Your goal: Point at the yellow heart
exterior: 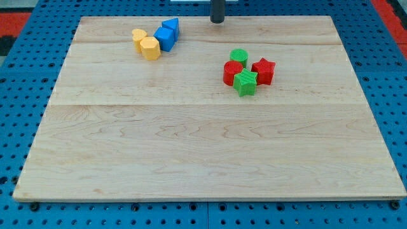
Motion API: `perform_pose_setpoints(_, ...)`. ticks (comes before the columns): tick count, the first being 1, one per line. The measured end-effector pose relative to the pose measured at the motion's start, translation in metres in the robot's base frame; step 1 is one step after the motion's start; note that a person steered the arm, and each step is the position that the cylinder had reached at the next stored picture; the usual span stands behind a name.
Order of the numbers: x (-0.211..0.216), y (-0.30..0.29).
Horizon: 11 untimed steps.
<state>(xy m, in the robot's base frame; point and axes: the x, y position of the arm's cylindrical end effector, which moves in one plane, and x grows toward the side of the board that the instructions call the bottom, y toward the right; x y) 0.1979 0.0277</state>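
Camera view has my tip (217, 21) at the desk's (191, 159) top edge, right of the blue pair and well apart from the yellow heart (138, 37). No gripper exists, just the rod. The heart sits top left, touching a yellow hexagon-like block (151, 48) beside a blue cube (165, 38) and blue triangle (170, 26). It looks light, rigid and easily nudged; approach its left side. Its point direction and long axis I cannot make out.
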Motion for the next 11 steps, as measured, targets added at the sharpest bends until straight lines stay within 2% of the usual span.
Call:
perform_pose_setpoints(1, 0.0, -0.011)
perform_pose_setpoints(3, -0.003, -0.1)
perform_pose_setpoints(4, -0.003, -0.104)
perform_pose_setpoints(6, -0.004, -0.175)
perform_pose_setpoints(7, -0.001, -0.175)
perform_pose_setpoints(8, 0.025, -0.17)
perform_pose_setpoints(10, 0.026, -0.163)
perform_pose_setpoints(11, 0.026, -0.125)
